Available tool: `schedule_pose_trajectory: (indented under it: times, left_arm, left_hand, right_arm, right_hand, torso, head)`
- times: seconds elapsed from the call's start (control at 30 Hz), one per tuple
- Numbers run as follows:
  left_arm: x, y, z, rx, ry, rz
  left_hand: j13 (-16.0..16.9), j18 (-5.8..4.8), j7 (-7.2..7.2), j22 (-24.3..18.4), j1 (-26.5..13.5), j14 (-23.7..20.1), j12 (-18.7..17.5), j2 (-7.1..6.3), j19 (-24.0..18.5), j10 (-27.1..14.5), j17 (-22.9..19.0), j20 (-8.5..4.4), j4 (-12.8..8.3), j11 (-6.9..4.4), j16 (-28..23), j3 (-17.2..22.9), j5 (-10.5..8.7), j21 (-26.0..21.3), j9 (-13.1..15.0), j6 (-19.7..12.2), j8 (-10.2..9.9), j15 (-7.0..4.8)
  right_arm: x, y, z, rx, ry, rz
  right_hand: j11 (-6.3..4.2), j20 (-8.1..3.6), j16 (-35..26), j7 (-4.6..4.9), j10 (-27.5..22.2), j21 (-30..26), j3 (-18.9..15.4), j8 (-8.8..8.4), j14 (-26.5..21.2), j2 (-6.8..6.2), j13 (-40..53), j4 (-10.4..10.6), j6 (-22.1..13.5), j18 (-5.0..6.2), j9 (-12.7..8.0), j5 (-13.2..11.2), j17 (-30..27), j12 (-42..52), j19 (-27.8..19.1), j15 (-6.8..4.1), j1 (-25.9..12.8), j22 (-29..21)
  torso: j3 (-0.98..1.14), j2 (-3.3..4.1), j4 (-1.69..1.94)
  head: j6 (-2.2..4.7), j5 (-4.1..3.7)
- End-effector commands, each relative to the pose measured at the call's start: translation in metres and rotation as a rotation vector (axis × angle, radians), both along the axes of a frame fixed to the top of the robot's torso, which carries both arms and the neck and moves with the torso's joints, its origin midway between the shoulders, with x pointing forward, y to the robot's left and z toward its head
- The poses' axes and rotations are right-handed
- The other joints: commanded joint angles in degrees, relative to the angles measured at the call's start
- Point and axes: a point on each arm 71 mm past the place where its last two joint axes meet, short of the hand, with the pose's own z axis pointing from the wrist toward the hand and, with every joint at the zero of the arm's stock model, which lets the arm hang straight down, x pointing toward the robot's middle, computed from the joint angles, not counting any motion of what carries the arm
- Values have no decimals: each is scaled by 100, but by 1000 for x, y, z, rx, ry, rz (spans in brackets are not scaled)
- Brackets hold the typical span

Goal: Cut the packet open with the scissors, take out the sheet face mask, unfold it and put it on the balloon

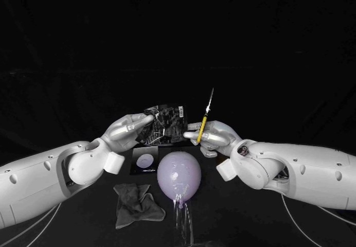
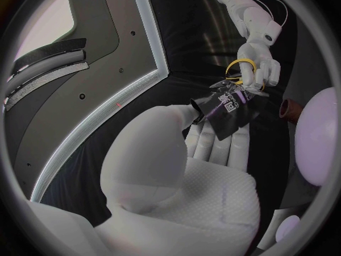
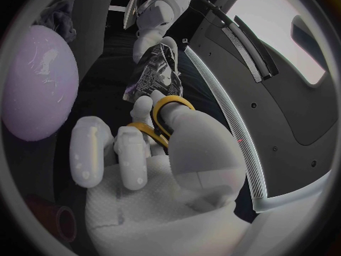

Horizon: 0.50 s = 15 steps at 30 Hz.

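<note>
My left hand [image 1: 127, 131] holds a black foil packet [image 1: 163, 123] upright above the table, pinching its left side. My right hand [image 1: 216, 137] grips yellow-handled scissors [image 1: 203, 126] just right of the packet, their blades pointing straight up. Whether the blades touch the packet I cannot tell. A pale lilac balloon [image 1: 179, 175] lies on the table below both hands. In the left wrist view the packet [image 2: 229, 104] stands at my fingertips [image 2: 216, 139], with the right hand [image 2: 260, 68] beyond it. The right wrist view shows the yellow handles [image 3: 167, 115] around my fingers, the packet [image 3: 156, 77] and the balloon [image 3: 39, 91].
A crumpled grey cloth [image 1: 137, 206] lies at the front left of the balloon. A dark card with a pale circle [image 1: 144, 159] lies behind the balloon on its left. A clear strip [image 1: 181, 218] trails from the balloon toward me. A brown tube [image 3: 60, 216] lies nearby.
</note>
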Motion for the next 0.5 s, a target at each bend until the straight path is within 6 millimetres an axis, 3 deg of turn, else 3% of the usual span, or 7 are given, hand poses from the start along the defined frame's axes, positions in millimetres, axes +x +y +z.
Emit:
schedule_pose_trajectory:
  times: [0.03,0.17,0.2,0.23,0.33,0.4,0.5]
  left_arm:
    - [-1,-2,2,-9,-4,-25]
    - [0,-2,1,-6,-1,-25]
    - [0,-2,1,-5,-1,-24]
    - [0,-2,1,-4,0,-24]
    - [1,-2,1,-2,1,-23]
    - [1,-3,1,-1,1,-23]
    - [1,-4,0,0,2,-23]
  left_hand:
    - [-1,91,8,-5,-4,47,-3,43,42,32,9,9,-7,7,20,24,17,35,5,25,36,-1]
    - [-1,91,8,-6,-6,49,-3,44,44,33,9,9,-6,7,20,24,17,35,7,25,37,-1]
    - [-1,91,8,-6,-6,49,-3,44,44,33,9,9,-6,7,20,24,17,35,7,25,37,-1]
    - [-1,91,8,-6,-8,51,-3,44,46,35,9,9,-5,7,20,24,17,35,8,26,39,-1]
    - [-1,91,8,-7,-10,52,-3,44,47,37,9,8,-5,7,20,24,17,35,10,26,40,-2]
    - [-1,91,8,-7,-10,52,-3,44,47,37,9,8,-5,7,20,24,17,35,10,26,40,-2]
    - [-1,91,8,-7,-11,53,-3,45,48,38,9,8,-4,7,20,24,17,35,11,26,41,-2]
  right_arm:
    - [-1,5,1,2,-12,30]
    - [-1,8,1,2,-12,38]
    - [-2,10,1,3,-11,41]
    - [-2,10,1,3,-11,44]
    - [-3,14,2,5,-11,53]
    - [-4,15,2,5,-12,56]
    - [-5,16,2,5,-15,58]
  right_hand:
    - [160,36,25,305,2030,-38,-35,22,589,19,1164,-16,-1382,32,10,-10,1505,5527,7,42,52,896]
    - [175,48,24,322,2029,-40,-40,37,589,54,1163,-15,-1286,33,54,-10,1504,5526,5,55,76,897]
    - [193,57,24,343,2030,-40,-54,80,589,68,1164,-7,-1093,33,160,-11,1503,5529,5,67,75,898]
    - [236,79,25,402,2030,-42,-84,226,589,104,1165,22,-553,33,420,-14,1505,5532,4,101,57,898]
    - [339,137,25,514,2030,-51,-138,393,589,152,1170,78,-143,33,427,-8,1505,5543,-2,177,7,897]
    - [344,166,25,509,2030,-48,-148,450,589,184,1174,103,17,31,418,-10,1505,5549,-1,204,-6,900]
    - [258,181,25,397,2034,-52,-145,648,589,315,1198,178,424,39,441,-10,1505,5586,-4,178,-18,901]
  torso:
    - [1,-2,-4]
    - [0,-3,2]
    - [0,-3,5]
    - [0,1,6]
    - [-2,3,2]
    - [-4,3,-1]
    - [-4,1,-1]
  head:
    - [-14,-6]
    - [-12,-7]
    - [-6,-4]
    - [-4,-2]
    - [-7,4]
    - [-7,4]
    - [-8,3]
